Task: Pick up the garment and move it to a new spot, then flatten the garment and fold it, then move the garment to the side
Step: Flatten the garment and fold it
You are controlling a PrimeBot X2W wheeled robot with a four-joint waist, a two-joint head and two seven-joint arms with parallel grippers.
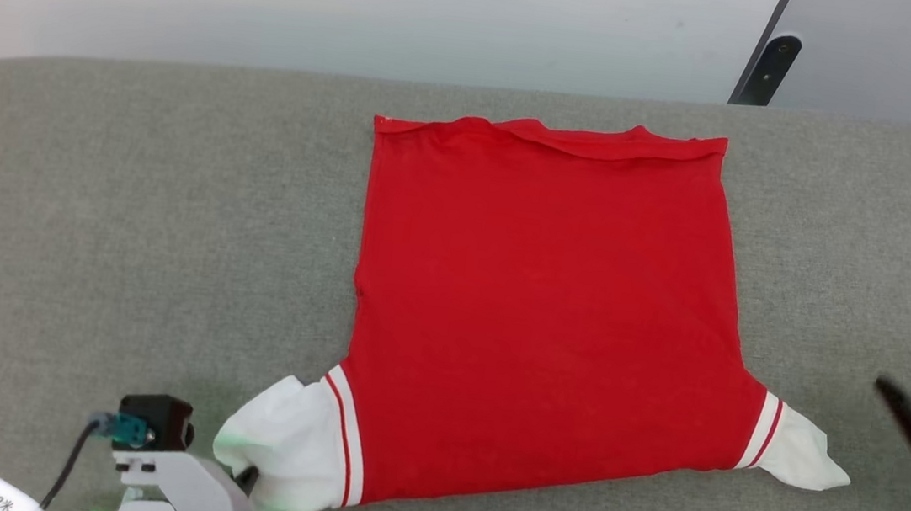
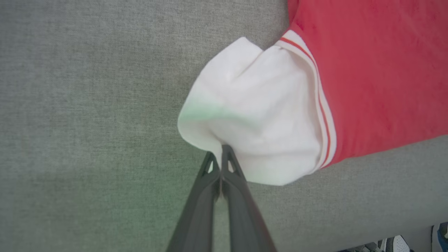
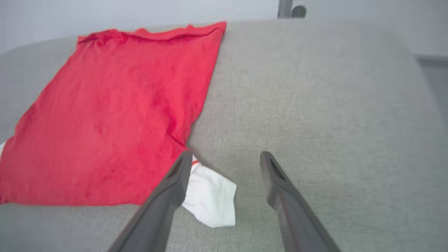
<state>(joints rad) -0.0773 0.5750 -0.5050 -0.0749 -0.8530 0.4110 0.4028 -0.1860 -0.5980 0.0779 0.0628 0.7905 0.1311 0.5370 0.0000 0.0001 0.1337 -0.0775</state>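
The garment [image 1: 544, 299] lies spread flat on the grey cloth-covered table [image 1: 130, 213], plain red side up, with no print showing. Its hem is at the far end and its white sleeves at the near corners. My left gripper [image 2: 220, 148] is shut, its tips pinching the edge of the bunched left sleeve [image 2: 259, 115]. From the head view this sleeve [image 1: 283, 449] sits just beside the left wrist. My right gripper [image 1: 908, 383] is open, clear of the cloth, to the right of the other sleeve [image 1: 802, 457]. The right wrist view has that sleeve [image 3: 210, 199] beside the left finger of the right gripper [image 3: 225, 155].
A pale wall runs behind the table, with a dark post and bracket [image 1: 767, 68] at the far right. Bare grey surface extends to the left and right of the shirt. A shoe [image 2: 395, 243] shows on the floor past the table's near edge.
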